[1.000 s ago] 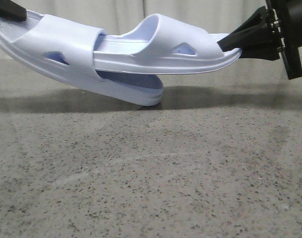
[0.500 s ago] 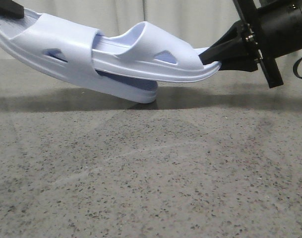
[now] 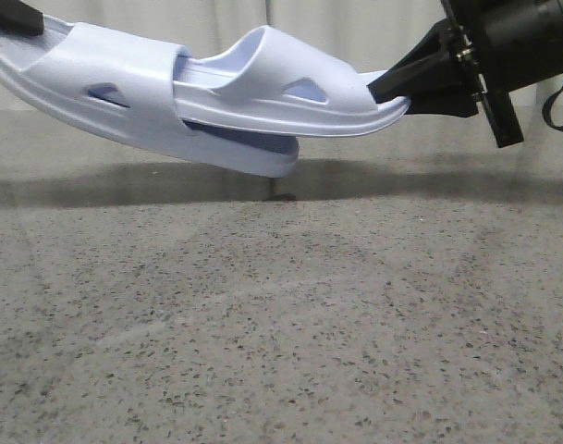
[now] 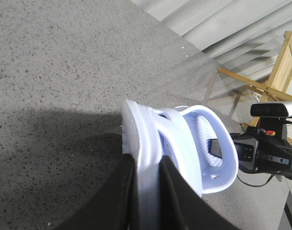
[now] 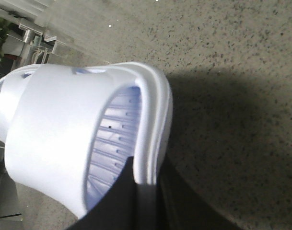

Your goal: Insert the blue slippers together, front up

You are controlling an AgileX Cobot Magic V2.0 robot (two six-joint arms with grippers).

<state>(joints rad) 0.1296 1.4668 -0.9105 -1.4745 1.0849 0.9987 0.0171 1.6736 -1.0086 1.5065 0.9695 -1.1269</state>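
Note:
Two pale lavender-blue slippers hang above the table in the front view. The left slipper (image 3: 115, 102) tilts down to the right. My left gripper (image 3: 13, 17) is shut on its toe end at the top left. The right slipper (image 3: 281, 102) lies nearly level, its heel pushed under the left slipper's strap. My right gripper (image 3: 392, 91) is shut on its toe. In the left wrist view my gripper (image 4: 146, 167) clamps the sole edge of the left slipper (image 4: 146, 129). In the right wrist view my gripper (image 5: 146, 177) clamps the rim of the right slipper (image 5: 64, 129).
The grey speckled table (image 3: 281, 314) stretches under both slippers. A white curtain (image 3: 355, 28) hangs behind. A wooden easel (image 4: 275, 72) stands beyond the table's far edge in the left wrist view.
My right gripper moved left and up, sliding its slipper further under the left slipper's strap. The left slipper's heel rose off the table.

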